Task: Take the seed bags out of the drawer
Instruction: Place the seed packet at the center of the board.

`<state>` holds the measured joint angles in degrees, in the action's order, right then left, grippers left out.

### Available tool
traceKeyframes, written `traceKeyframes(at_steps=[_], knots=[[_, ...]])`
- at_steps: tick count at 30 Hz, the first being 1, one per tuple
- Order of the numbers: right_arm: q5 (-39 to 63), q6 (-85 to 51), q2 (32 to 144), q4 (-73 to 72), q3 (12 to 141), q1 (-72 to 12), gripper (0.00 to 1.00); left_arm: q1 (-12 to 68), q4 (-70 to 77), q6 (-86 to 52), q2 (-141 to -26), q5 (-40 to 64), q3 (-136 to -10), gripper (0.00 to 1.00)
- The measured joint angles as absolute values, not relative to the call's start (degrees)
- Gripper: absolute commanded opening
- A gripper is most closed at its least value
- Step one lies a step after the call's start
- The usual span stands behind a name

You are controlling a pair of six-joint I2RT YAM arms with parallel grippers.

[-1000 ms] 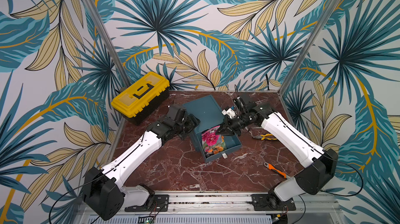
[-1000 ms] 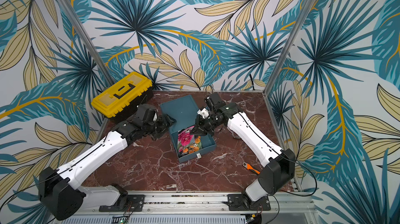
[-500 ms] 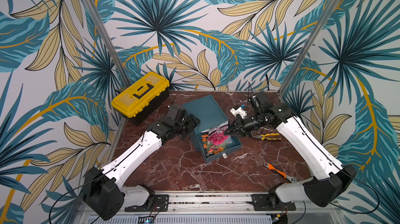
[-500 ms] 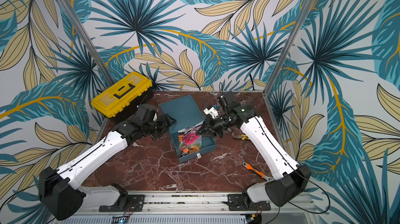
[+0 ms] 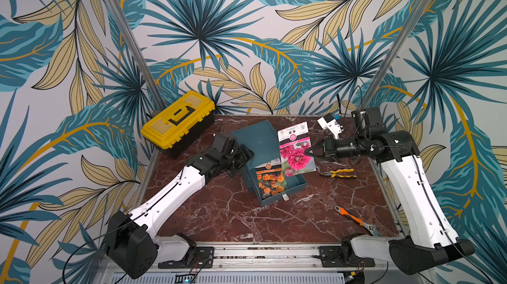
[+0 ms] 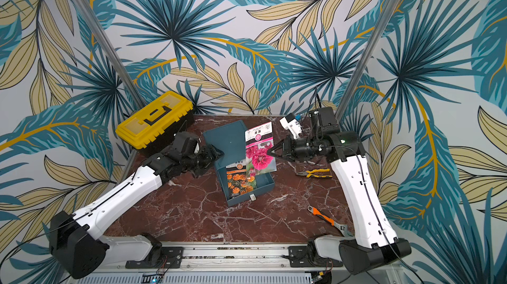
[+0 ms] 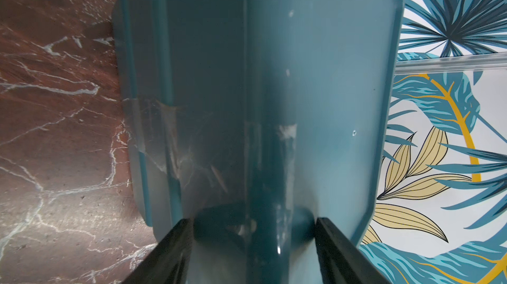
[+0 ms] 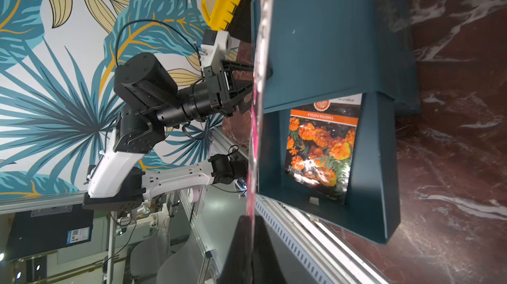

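Note that the right hand (image 5: pixel 306 151) is clenched on the pink-flower seed bag (image 5: pixel 293 153), held above the open drawer (image 5: pixel 270 201). The orange-flower seed bag (image 5: pixel 270 182) lies inside it. The left hand (image 5: pixel 245 156) grasps the drawer housing (image 5: pixel 256 137).

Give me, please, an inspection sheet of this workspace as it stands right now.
Surface: red-brown marble tabletop, no spills seen.
Job's things: pink-flower seed bag held up over the open drawer; orange-flower seed bag lies inside it.
Clutter: yellow toolbox at the back, pliers and orange-handled wrench on the right arm's side.
Grippers: left gripper clamps the teal cabinet; right gripper shut on the pink-flower seed bag.
Cables: black cables run along both arms; none lies among the job's things.
Surroundings: leaf-patterned walls on three sides.
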<state>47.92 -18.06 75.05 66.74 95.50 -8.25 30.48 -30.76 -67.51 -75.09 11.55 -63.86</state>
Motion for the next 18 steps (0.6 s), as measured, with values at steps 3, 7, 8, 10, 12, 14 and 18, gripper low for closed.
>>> traceKeyframes(at_steps=[3,7,8,10,12,14,18], knots=[[47.68,-17.96,75.24,61.60,93.25,-3.31,0.00,30.48,-30.44,-67.48,-75.35,11.97,-63.88,0.74],[45.25,-18.76,78.78,54.06,91.59,2.46,0.00,30.48,-29.87,-67.44,-75.77,12.51,-63.90,0.74],[44.34,-18.92,80.44,52.16,91.26,3.46,0.00,30.48,-29.71,-67.44,-75.88,12.69,-63.90,0.74],[42.52,-19.00,84.18,49.12,90.61,4.84,0.00,30.50,-29.43,-67.44,-76.01,12.88,-63.90,0.74],[41.08,-18.57,88.66,47.31,90.50,5.76,0.00,30.50,-29.23,-67.44,-76.16,13.08,-63.90,0.74],[40.36,-17.69,94.08,46.02,90.61,6.35,0.00,30.50,-29.15,-67.37,-76.31,13.17,-63.96,0.74],[40.53,-15.99,104.84,45.84,91.31,6.50,0.00,30.50,-28.86,-67.37,-76.64,13.58,-64.07,0.74]])
